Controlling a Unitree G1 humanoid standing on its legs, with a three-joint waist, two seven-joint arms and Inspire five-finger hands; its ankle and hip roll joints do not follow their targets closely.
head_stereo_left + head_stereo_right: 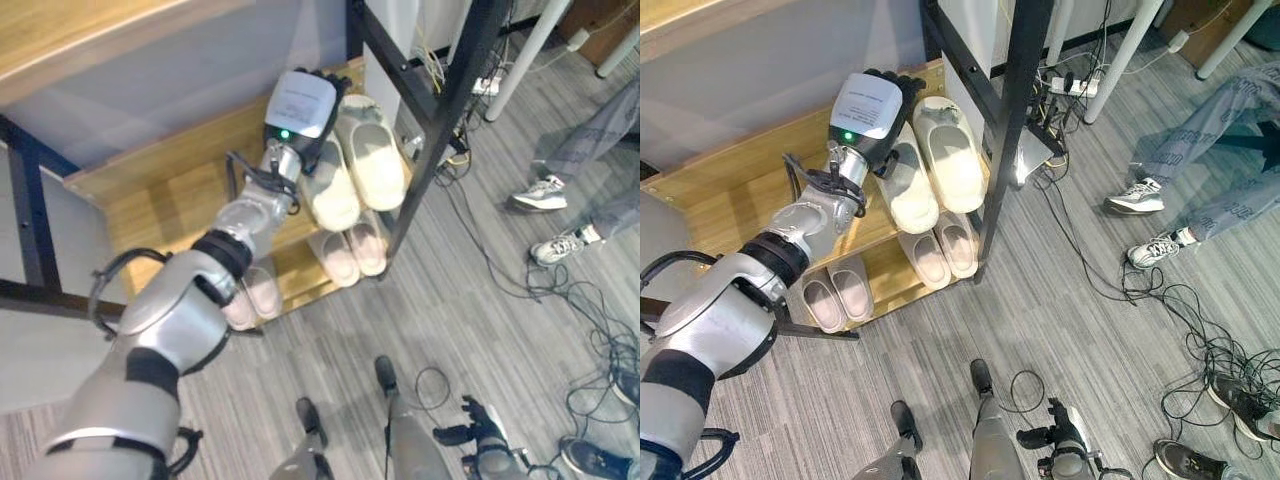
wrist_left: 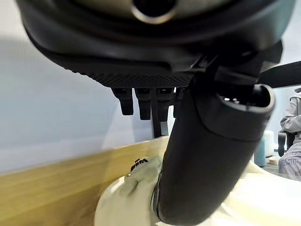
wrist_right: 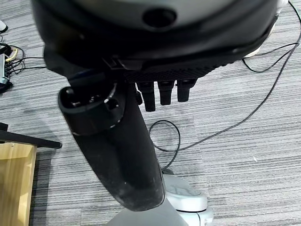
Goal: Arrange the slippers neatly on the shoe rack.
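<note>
Cream foam slippers (image 1: pixel 940 165), a pair, lie side by side at the right end of the wooden shoe rack's (image 1: pixel 730 190) middle shelf, against the black metal upright (image 1: pixel 1005 130). The left slipper (image 1: pixel 905 185) lies just beside the right one (image 1: pixel 952 155), toes toward the back wall.

The left robot hand (image 1: pixel 875 110) rests over the left slipper's front part. In the left wrist view its thumb (image 2: pixel 202 165) presses down onto the cream slipper (image 2: pixel 127 202) while the fingers (image 2: pixel 141 101) hang straight and relaxed beyond it, open and holding nothing. A white label panel and a green light sit on the back of the hand; its print is too small to read.

On the lower shelf, two pairs of pale pink slippers stand: one pair (image 1: pixel 940 250) beneath the cream pair, another (image 1: pixel 838 292) further left.

The right robot hand (image 1: pixel 1065 435) hangs low over the grey carpet floor (image 1: pixel 1060 320), fingers (image 3: pixel 162 92) extended, holding nothing.

A seated person's legs in grey trousers and white trainers (image 1: pixel 1140 195) show at right, among loose cables (image 1: pixel 1200 340).
</note>
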